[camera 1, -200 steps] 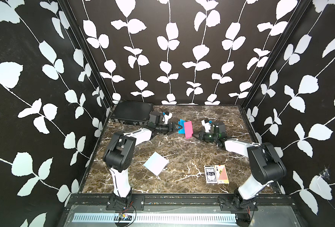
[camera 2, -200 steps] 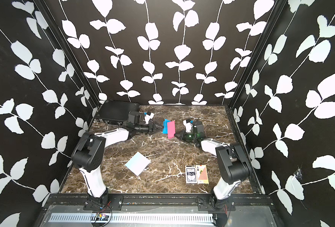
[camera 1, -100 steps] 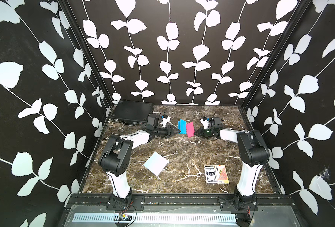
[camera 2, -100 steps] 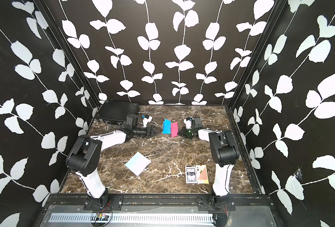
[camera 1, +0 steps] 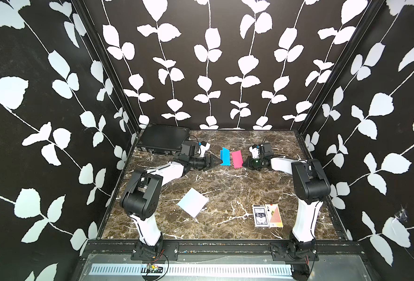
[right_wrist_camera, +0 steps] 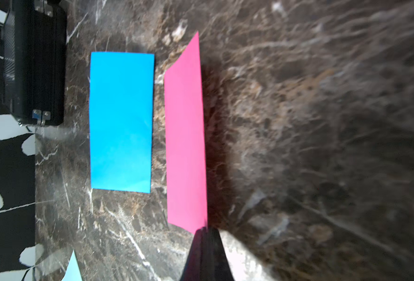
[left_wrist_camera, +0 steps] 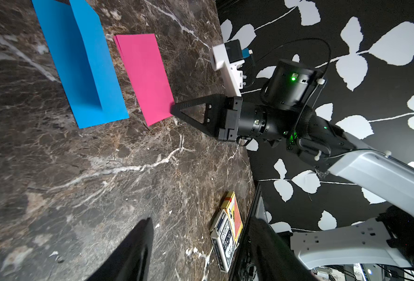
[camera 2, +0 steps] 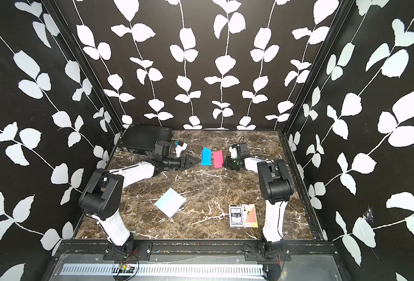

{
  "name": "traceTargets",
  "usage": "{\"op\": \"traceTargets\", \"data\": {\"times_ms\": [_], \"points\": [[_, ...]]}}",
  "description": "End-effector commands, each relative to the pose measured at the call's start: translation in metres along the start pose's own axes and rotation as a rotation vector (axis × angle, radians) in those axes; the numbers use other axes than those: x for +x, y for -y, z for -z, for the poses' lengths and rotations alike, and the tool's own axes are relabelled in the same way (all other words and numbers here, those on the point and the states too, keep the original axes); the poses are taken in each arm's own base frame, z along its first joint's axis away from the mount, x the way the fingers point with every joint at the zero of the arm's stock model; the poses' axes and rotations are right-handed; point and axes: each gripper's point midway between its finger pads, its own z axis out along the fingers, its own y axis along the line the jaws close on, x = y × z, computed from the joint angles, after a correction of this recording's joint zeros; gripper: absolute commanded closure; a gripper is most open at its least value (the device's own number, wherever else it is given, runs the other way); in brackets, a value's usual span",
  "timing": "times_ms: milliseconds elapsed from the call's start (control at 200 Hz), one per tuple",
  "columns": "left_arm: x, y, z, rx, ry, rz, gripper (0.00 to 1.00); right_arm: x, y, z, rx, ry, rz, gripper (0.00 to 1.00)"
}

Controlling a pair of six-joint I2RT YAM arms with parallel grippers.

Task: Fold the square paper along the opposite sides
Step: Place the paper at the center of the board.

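The pink paper (camera 1: 236, 158), folded to a narrow strip, lies toward the far edge of the bench (camera 1: 225, 189), about midway across. The right gripper (camera 1: 244, 164) has its fingers (right_wrist_camera: 202, 239) pressed together, tip touching the strip's near right corner; whether the corner is pinched cannot be told. Just left of the strip lies a half-open blue paper (camera 1: 225, 157), and the left gripper (camera 1: 216, 161) points at it, fingers (left_wrist_camera: 133, 253) spread and holding nothing. A pale square sheet (camera 1: 192, 202) lies flat nearer the front edge.
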Motion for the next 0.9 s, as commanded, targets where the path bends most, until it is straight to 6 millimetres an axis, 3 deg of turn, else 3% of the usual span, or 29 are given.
{"op": "traceTargets", "data": {"times_ms": [0,540,895], "points": [[-0.005,0.012,0.008,0.022,0.026,-0.038,0.35,-0.013,0.007,-0.001,0.027,0.042,0.009,1.0],[-0.006,0.012,0.008,0.024,0.026,-0.041,0.36,-0.023,0.015,-0.001,0.069,0.075,-0.003,0.94],[-0.008,0.014,0.01,0.026,0.036,-0.046,0.37,-0.026,0.015,0.006,0.108,0.07,0.012,0.78]]}}
